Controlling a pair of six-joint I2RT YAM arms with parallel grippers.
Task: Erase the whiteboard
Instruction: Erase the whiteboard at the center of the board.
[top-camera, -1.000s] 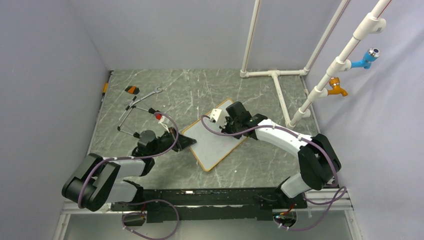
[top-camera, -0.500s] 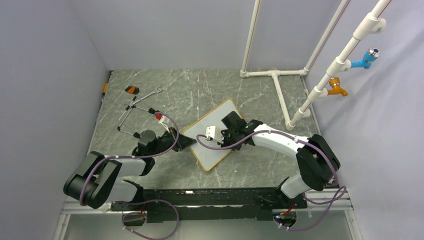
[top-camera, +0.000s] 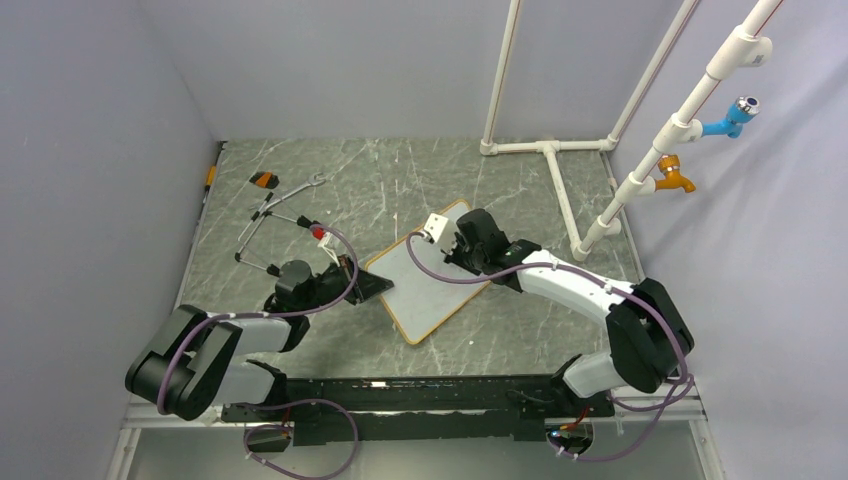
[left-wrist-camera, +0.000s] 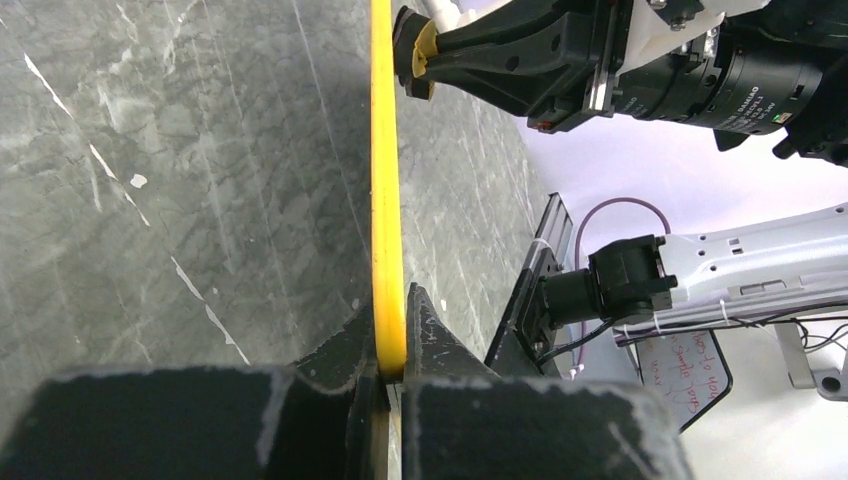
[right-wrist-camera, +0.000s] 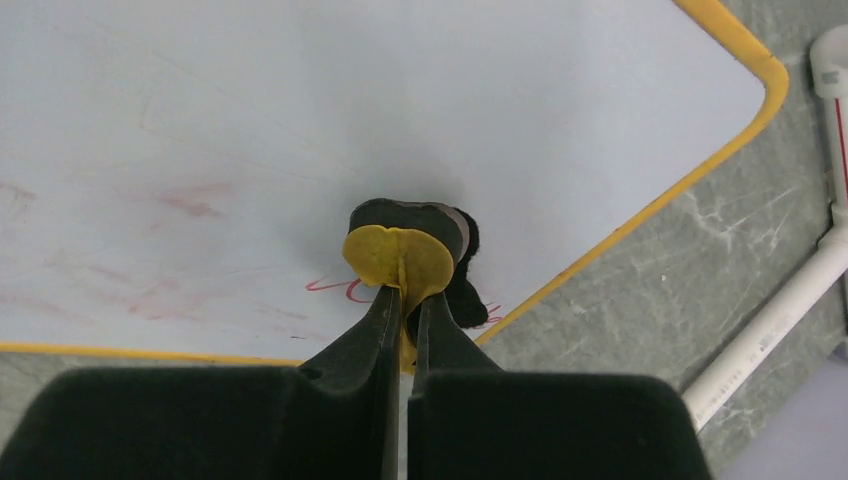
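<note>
The whiteboard (top-camera: 425, 290) is held up at a slant above the middle of the grey marble table (top-camera: 400, 180), between the two arms. Its white face (right-wrist-camera: 300, 110) carries faint red smears and one sharper red stroke (right-wrist-camera: 335, 287) just beside the eraser (right-wrist-camera: 400, 255), a yellow holder with a black pad pressed on the board near its right-hand rounded corner. The right gripper (right-wrist-camera: 403, 312) has its fingers clenched on that yellow holder. The left gripper (left-wrist-camera: 392, 345) pinches the board's yellow frame (left-wrist-camera: 385, 200) at the near-left edge, fingers tight on either side of it. Beyond the board's far right side runs a white pipe frame (top-camera: 550, 150). A wrench (top-camera: 305, 185) lies well apart at the table's far left.
</note>
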